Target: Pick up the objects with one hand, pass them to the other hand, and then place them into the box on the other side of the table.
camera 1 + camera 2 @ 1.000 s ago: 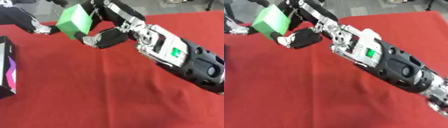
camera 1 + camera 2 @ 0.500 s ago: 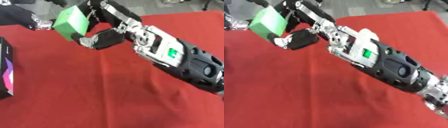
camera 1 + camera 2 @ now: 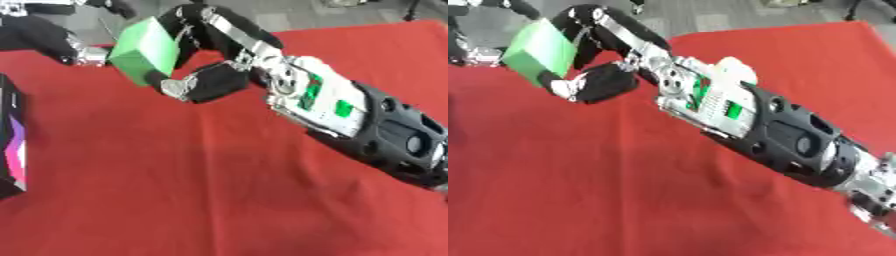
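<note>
Our right hand is pinching the green block; we're wanting it steady until our left hand, fingers unclear, is closing round it.

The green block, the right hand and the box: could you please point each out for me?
green block (image 3: 144, 50), left eye view, its broad front face.
right hand (image 3: 210, 82), left eye view, its thumb.
box (image 3: 10, 145), left eye view, its top.

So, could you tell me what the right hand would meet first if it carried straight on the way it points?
Probably the left hand. The right hand, curled round the green block, points toward the upper left, where the left hand waits just beyond the block. Depth between them is unclear.
</note>
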Motion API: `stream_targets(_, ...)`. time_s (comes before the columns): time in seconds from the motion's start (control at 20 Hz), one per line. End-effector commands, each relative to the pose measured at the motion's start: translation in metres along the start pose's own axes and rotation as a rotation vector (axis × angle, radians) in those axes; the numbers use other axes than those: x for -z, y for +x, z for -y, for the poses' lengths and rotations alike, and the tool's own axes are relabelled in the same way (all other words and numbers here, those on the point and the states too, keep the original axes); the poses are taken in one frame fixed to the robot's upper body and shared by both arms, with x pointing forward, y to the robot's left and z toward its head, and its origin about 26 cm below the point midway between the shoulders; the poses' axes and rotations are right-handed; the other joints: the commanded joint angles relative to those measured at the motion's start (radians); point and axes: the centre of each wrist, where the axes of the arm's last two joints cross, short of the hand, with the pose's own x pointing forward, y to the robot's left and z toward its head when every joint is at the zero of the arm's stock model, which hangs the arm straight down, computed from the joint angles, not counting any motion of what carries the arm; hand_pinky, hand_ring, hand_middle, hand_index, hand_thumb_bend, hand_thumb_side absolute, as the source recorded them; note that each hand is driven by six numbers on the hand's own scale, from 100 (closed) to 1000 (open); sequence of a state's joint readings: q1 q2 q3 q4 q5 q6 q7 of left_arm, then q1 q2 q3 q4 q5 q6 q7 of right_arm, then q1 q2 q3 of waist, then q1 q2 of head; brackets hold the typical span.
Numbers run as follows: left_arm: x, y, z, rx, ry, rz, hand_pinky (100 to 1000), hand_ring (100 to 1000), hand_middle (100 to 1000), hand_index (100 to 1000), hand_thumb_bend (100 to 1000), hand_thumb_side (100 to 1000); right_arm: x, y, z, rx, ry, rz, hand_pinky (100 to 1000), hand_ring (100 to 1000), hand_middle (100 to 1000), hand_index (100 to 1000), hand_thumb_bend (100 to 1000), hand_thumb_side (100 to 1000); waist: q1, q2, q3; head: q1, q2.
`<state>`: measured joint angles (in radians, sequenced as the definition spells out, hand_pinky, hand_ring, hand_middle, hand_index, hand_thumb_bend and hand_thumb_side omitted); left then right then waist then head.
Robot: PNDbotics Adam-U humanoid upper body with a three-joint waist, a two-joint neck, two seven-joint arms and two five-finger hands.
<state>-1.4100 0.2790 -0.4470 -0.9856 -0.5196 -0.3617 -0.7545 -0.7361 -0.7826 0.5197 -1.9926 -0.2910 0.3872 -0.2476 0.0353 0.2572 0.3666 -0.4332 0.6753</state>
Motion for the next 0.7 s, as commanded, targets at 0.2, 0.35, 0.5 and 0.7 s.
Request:
stream_targets(0.2, -0.0187, -0.0113, -0.0108, 0.149, -0.154, 0.073, 1000, 957, 891, 955, 517, 450, -0.0014, 0.0025, 0.0074, -0.029, -0.024, 0.003, 637, 505, 373, 544, 100, 100, 0.011, -0.006, 0.002, -0.010, 0.006)
stream_targets(0.35, -0.0197, -0.0128, -0.0091, 0.145, -0.158, 0.075, 1000, 957, 890, 956, 466, 501, -0.0012, 0.0028, 0.0076, -0.028, -0.025, 0.005, 637, 505, 373, 544, 100, 100, 0.012, -0.005, 0.002, -0.010, 0.005)
stream_targets(0.5, -0.0202, -0.0128, -0.0092, 0.131, -0.150, 0.085, 1000, 959, 889, 955, 424, 526, -0.0012, 0.0028, 0.0073, -0.026, -0.025, 0.005, 636, 505, 373, 543, 100, 100, 0.012, -0.003, 0.003, -0.011, 0.003)
stream_targets(0.7, -0.0186, -0.0103, -0.0107, 0.110, -0.136, 0.102, 1000, 959, 886, 952, 355, 546, -0.0007, 0.0034, 0.0071, -0.023, -0.028, 0.008, 635, 505, 373, 542, 100, 100, 0.012, 0.000, 0.003, -0.011, 0.002)
